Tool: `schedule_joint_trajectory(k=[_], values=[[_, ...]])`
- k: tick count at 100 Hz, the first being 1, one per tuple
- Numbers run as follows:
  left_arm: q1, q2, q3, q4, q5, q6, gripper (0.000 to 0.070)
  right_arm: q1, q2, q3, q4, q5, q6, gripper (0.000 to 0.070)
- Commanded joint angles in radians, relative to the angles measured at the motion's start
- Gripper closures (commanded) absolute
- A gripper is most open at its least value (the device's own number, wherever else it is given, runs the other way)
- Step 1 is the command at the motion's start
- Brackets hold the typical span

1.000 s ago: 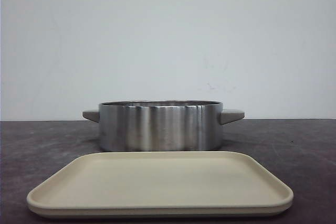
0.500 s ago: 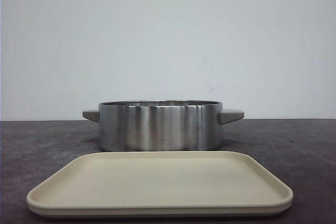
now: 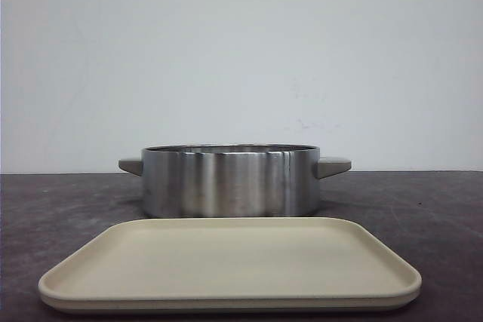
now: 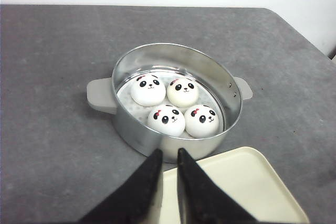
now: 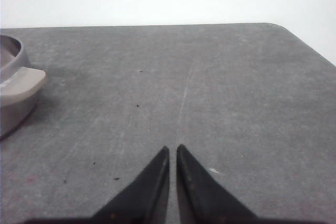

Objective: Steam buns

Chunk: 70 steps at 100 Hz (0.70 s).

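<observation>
Several white panda-faced buns (image 4: 166,119) lie inside the round steel steamer pot (image 4: 131,129) in the left wrist view. In the front view the pot (image 3: 230,181) stands behind the cream tray (image 3: 230,265), and its wall hides the buns. My left gripper (image 4: 169,154) is shut and empty, above the near edge of the tray (image 4: 236,182), short of the pot. My right gripper (image 5: 172,150) is shut and empty over bare table, right of the pot's grey handle (image 5: 21,82). Neither gripper shows in the front view.
The dark grey table (image 5: 210,77) ends at a rounded far corner against a white wall. The pot has grey handles on both sides (image 3: 332,165).
</observation>
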Motion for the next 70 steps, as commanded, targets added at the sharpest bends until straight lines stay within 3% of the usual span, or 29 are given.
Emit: schedule_joint_trajectory(k=[1,18,37,51,70], values=[[0.028,-0.016,0.012,0.01,0.0,0.062,0.07,-0.001,0.0,-0.002,0.009,0.0,-0.008,0.0683],[0.203,-0.114,-0.08,0.075,0.098,0.076,0.07,-0.001,0.0,-0.002,0.009,0.0,-0.008,0.0683],[0.402,-0.334,-0.39,0.367,0.173,0.082,0.07,-0.001,0.0,-0.002,0.009,0.0,-0.008,0.0683],[0.454,-0.501,-0.635,0.543,0.193,0.072,0.07,-0.001,0.0,-0.002,0.009,0.0,-0.008,0.0683],[0.492,-0.602,-0.799,0.56,0.192,0.084,0.07,-0.001,0.0,-0.002,0.009,0.0,-0.008,0.0683]])
